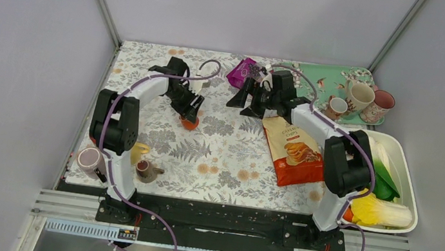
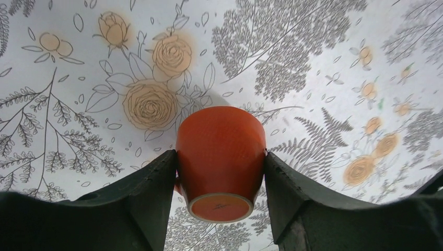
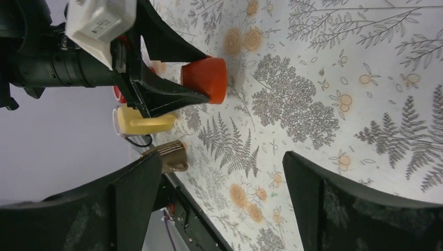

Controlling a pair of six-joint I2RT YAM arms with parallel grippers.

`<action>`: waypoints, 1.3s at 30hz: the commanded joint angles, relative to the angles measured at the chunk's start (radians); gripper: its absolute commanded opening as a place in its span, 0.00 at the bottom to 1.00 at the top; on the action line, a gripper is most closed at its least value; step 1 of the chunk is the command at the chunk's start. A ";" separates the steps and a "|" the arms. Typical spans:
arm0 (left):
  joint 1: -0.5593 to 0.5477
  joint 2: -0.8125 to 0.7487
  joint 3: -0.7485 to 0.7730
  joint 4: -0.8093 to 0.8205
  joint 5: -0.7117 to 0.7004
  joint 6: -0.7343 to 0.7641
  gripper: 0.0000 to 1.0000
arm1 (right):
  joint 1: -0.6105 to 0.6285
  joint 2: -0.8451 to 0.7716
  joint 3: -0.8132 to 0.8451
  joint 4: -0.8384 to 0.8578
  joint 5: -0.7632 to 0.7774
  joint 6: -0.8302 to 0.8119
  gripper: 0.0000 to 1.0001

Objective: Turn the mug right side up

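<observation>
The left gripper [image 2: 219, 157] clamped the orange mug [image 2: 218, 137] by its sides, upside down (base toward the wrist camera, rim toward the floral tablecloth [image 2: 313, 63]), while the right gripper [image 3: 222, 159] hung nearby, fingers spread wide.

You look at plain grey walls [image 1: 23, 41] closing in the surface [image 1: 228, 159] on three sides; its cloth shows grey ferns and orange roses; a metal rail [image 1: 385, 247] lines the near edge
</observation>
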 commanded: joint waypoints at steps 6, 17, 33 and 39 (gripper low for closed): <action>0.037 -0.005 0.080 0.093 0.199 -0.240 0.00 | 0.010 0.168 -0.054 0.489 -0.134 0.482 0.90; 0.036 -0.060 0.196 0.240 0.351 -0.454 0.00 | 0.045 0.270 0.085 0.676 -0.214 0.786 0.88; 0.001 -0.081 0.173 0.345 0.502 -0.536 0.00 | 0.056 0.322 0.160 0.818 -0.227 0.942 0.76; 0.000 -0.081 0.177 0.350 0.522 -0.536 0.00 | 0.055 0.334 0.190 0.802 -0.211 0.937 0.75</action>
